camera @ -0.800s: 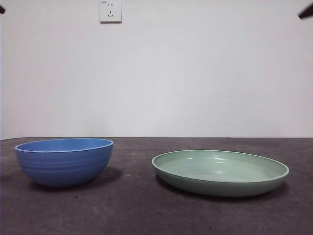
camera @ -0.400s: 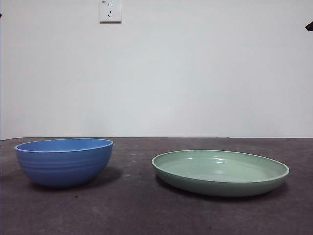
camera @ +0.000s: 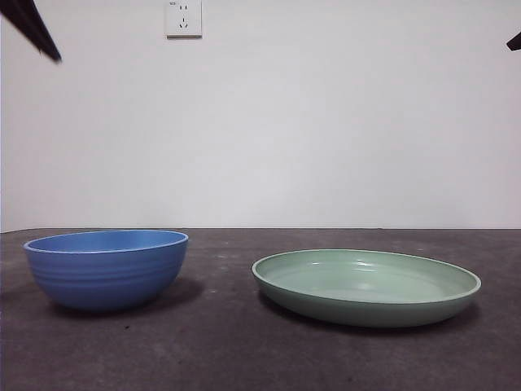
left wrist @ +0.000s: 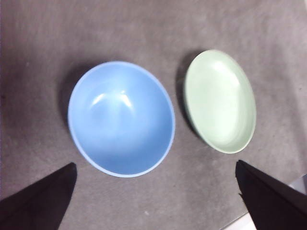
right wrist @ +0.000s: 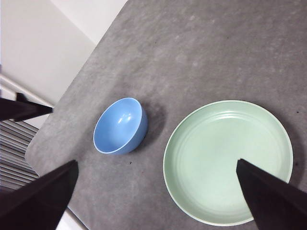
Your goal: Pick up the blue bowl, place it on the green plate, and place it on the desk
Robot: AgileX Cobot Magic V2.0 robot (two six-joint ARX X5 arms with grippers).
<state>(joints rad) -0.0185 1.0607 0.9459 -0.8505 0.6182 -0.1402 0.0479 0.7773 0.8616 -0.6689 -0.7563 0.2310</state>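
The blue bowl (camera: 106, 269) stands upright and empty on the desk (camera: 228, 350) at the left. The green plate (camera: 366, 287) lies empty on the desk to its right, apart from it. My left gripper (left wrist: 154, 164) is open, high above the bowl (left wrist: 121, 118), with the plate (left wrist: 220, 101) beside it. In the front view it shows as a black tip (camera: 32, 28) at the top left corner. My right gripper (right wrist: 156, 162) is open and empty, high above the plate (right wrist: 228, 160), with the bowl (right wrist: 120, 125) beyond. It shows as a small tip (camera: 514, 41) at the top right.
A white wall with a socket (camera: 184, 18) stands behind the desk. In the right wrist view the desk's edge (right wrist: 57, 143) runs close behind the bowl, and the other arm's black tip (right wrist: 24, 109) shows beyond it.
The black tip at the top left has come further down into the front view. The gripper at the top right has opened wider. Bowl and plate have not moved.
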